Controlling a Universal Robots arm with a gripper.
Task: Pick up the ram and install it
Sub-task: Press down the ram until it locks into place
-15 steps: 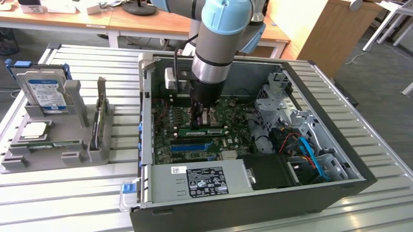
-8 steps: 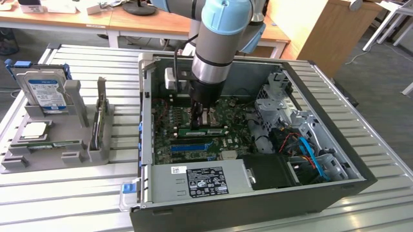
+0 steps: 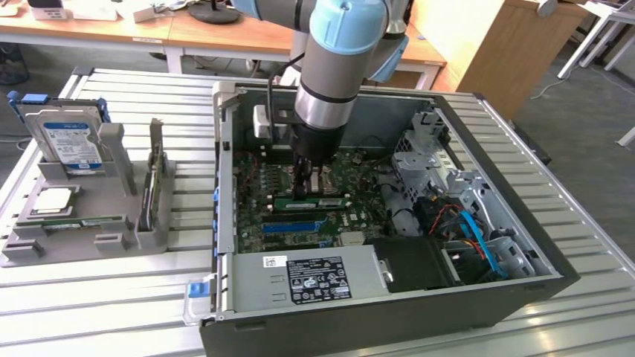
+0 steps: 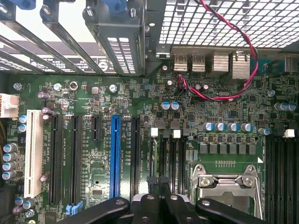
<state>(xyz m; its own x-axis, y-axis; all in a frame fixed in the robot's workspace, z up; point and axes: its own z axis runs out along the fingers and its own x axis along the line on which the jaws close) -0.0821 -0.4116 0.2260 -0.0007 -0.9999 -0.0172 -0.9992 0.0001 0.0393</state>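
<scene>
End effector [image 3: 309, 172]: lowered into the open computer case [image 3: 516, 294], fingers pressed together over the motherboard [image 4: 140, 154], nothing visibly held between them.
Ram [image 3: 311, 201]: green stick lying seated in a slot on the motherboard, just below the fingertips in the exterior view.
Progress: ram appears installed, or nearly so; whether it is fully latched is unclear.
Bench [image 3: 100, 312]: holder with spare drive [image 3: 70, 141] sits beside the case.

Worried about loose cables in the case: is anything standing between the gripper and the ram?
Nothing visible does. The shut gripper hangs right over the ram, which lies along the slots of the motherboard. The red-black wire runs well clear of it.
</scene>
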